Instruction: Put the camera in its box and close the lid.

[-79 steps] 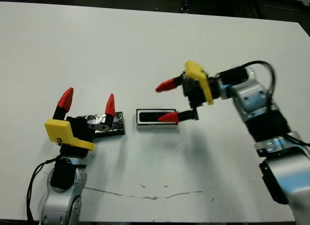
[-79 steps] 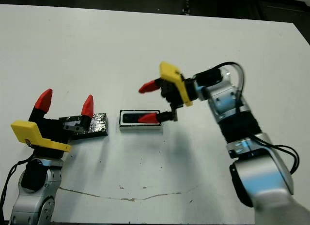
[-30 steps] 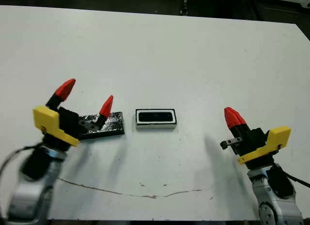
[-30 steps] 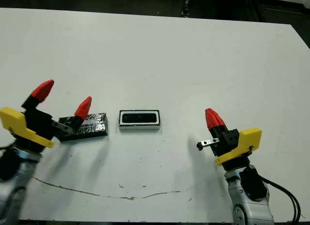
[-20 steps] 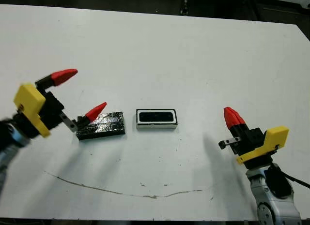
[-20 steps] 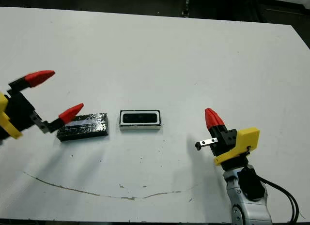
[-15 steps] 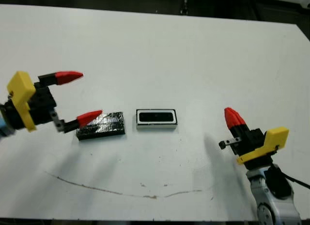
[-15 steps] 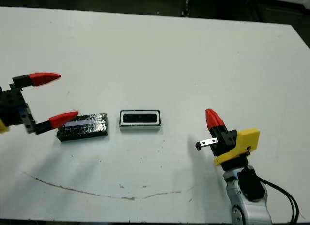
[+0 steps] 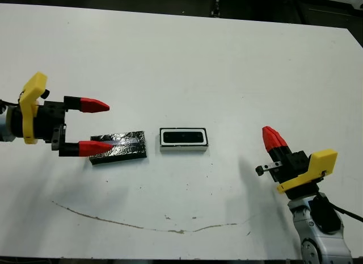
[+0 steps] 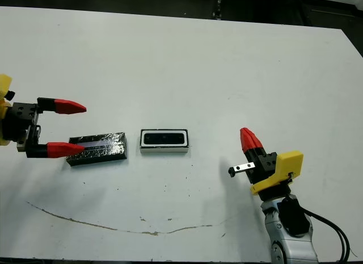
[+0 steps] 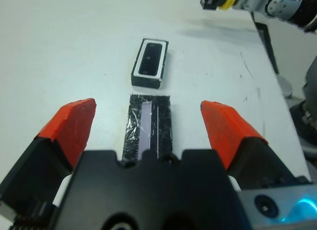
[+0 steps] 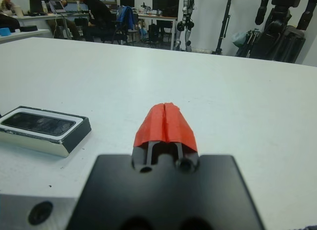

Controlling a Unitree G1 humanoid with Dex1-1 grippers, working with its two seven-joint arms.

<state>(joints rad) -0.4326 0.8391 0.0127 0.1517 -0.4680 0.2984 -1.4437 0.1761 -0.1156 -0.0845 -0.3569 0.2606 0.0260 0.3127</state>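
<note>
Since the last frame the left gripper [image 9: 96, 125] has swung round, so its fingers [image 9: 91, 105] now point sideways toward the lid [image 9: 118, 147] instead of angling up, and the arm has pulled out to the far left edge. The right gripper has moved away from the box and closed. Everything else sits where it was.

Camera [image 9: 182, 137] is lying flat inside the box [image 9: 183, 147], roughly mid-bench, lid not on yet. The lid is just left of the box w/ a small gap between them, flat on the bench [image 9: 181, 59], silver strip running lengthwise. In the left wrist view lid and box line up end to end, box beyond the lid.

Left fingers are spread wide, holding nothing. One red tip overlaps the lid's left end, the other is off to the far side of it. Can't tell if the near tip actually touches the lid or hovers above it.

Right gripper [image 10: 248, 140] is well apart from the box, near the front right of the bench, fingers pressed together w/ nothing between them, tips pointing up and away.

Thin dark scratch line [image 9: 142, 225] runs across the bench near the front edge.
</note>
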